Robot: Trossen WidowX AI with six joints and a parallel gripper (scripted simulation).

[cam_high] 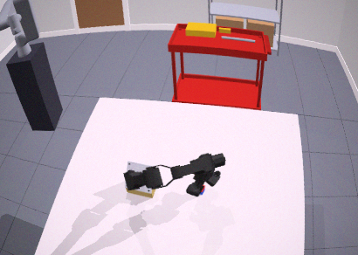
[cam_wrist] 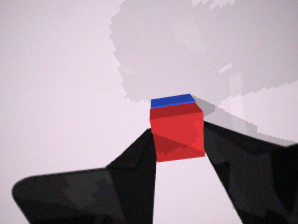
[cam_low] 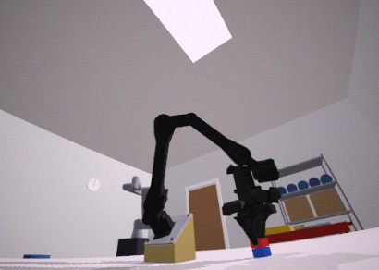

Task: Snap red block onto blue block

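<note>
With my hand point(cam_high: 203, 188) point(cam_low: 260, 240) point(cam_wrist: 175, 130) gripping the red block point(cam_high: 203, 188) point(cam_low: 262, 242) point(cam_wrist: 177, 137) over the blue block point(cam_high: 202, 193) point(cam_low: 262, 251) point(cam_wrist: 172, 101), I should press straight down until it clicks.

Blue block point(cam_high: 201, 193) point(cam_low: 262, 252) point(cam_wrist: 172, 101) mostly hidden in wrist view, behind red block point(cam_low: 262, 242) point(cam_wrist: 178, 135); both part-hidden by gripper point(cam_high: 204, 189) point(cam_low: 259, 241) point(cam_wrist: 178, 140) in top view

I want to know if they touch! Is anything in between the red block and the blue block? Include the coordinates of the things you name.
No, the exterior view shows the red block point(cam_high: 203, 188) point(cam_low: 262, 242) point(cam_wrist: 178, 136) right on the blue block point(cam_high: 202, 193) point(cam_low: 262, 251) point(cam_wrist: 172, 100).
</note>
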